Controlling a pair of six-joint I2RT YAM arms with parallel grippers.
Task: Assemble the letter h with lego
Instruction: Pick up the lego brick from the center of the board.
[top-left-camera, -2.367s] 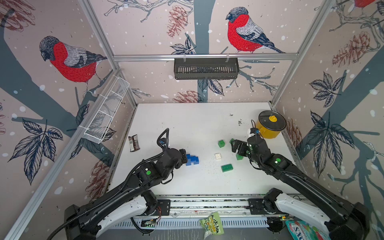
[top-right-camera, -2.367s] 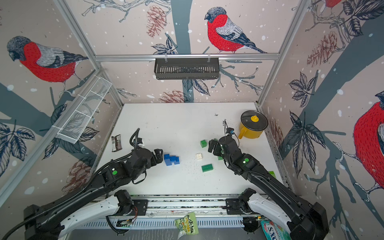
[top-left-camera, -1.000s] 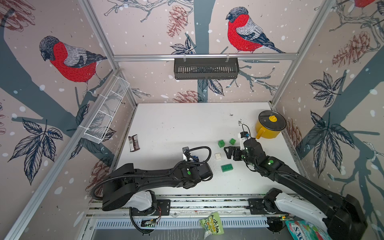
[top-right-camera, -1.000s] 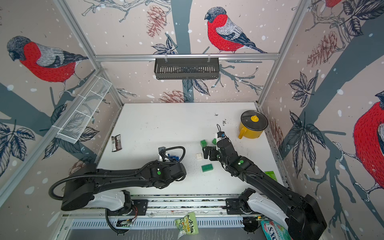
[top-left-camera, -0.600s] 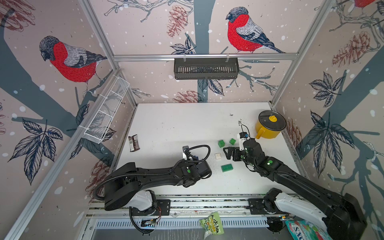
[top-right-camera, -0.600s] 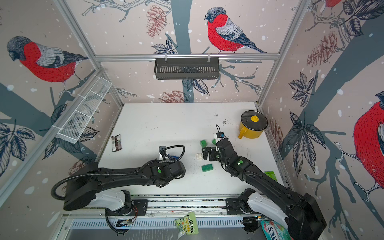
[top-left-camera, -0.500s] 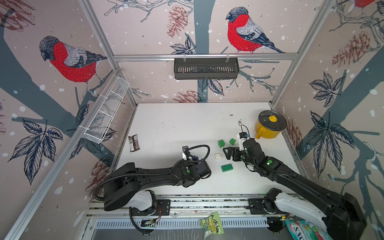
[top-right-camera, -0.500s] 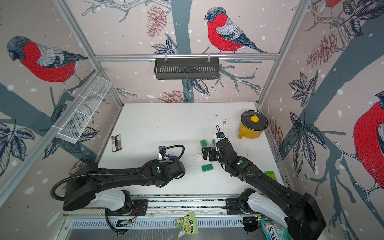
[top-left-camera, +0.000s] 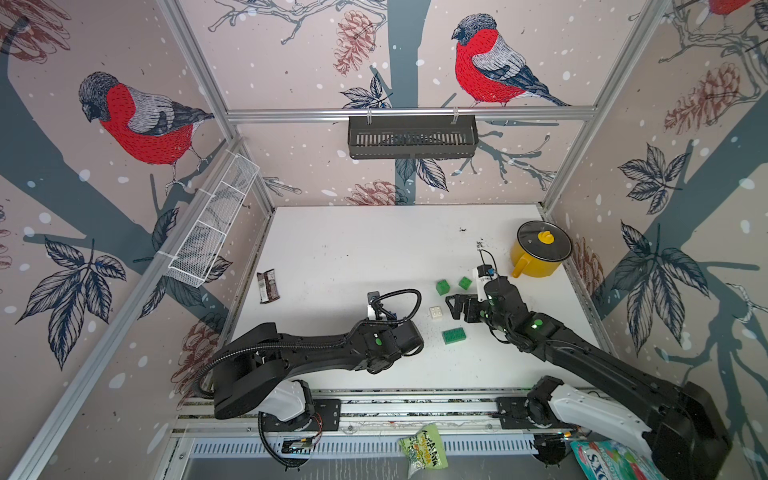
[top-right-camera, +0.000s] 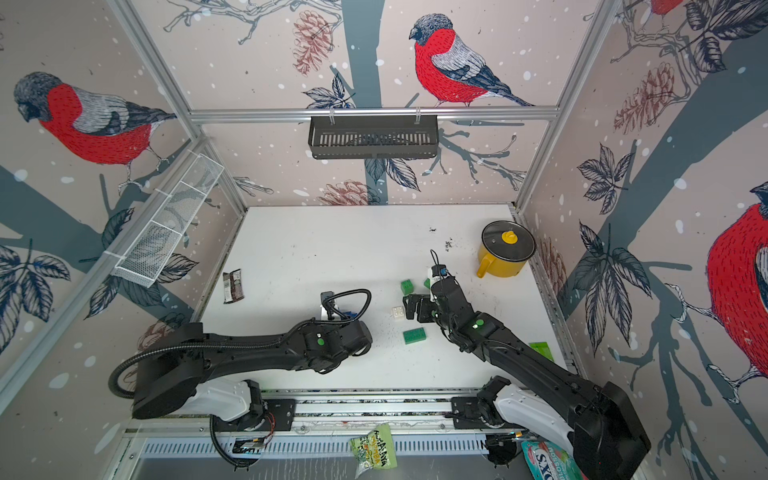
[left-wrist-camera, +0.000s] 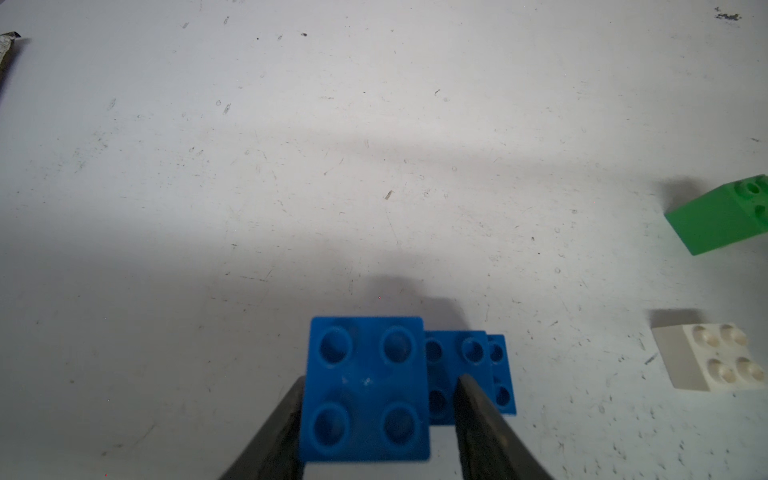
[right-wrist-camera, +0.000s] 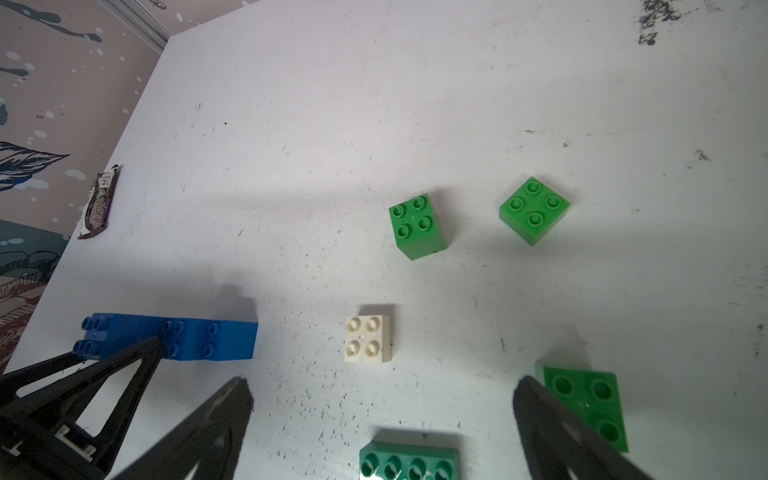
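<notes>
Several blue lego bricks (right-wrist-camera: 174, 338) stand joined in a stepped stack, studs up. My left gripper (left-wrist-camera: 382, 378) stands open around the end blue brick (left-wrist-camera: 365, 388): one finger touches its side, the other finger (left-wrist-camera: 469, 399) is a small gap away. My right gripper (right-wrist-camera: 382, 386) hangs wide open and empty above the table, near the white brick (right-wrist-camera: 368, 338). A long dark green brick (right-wrist-camera: 409, 459) lies between its fingers, and a green brick (right-wrist-camera: 586, 403) by one finger. Two green cubes (top-left-camera: 442, 286) (top-left-camera: 465, 283) sit farther back. In both top views the left wrist hides its jaws.
A yellow pot (top-left-camera: 538, 253) with a dark lid stands at the back right. A snack wrapper (top-left-camera: 268, 286) lies at the table's left edge. A black basket (top-left-camera: 411, 137) hangs on the back wall, a white wire basket (top-left-camera: 212, 232) on the left wall.
The left arm has swung right and now reaches over the blue bricks, its jaws narrowing around the end one. The right gripper has shifted left toward the white brick and stays open.
</notes>
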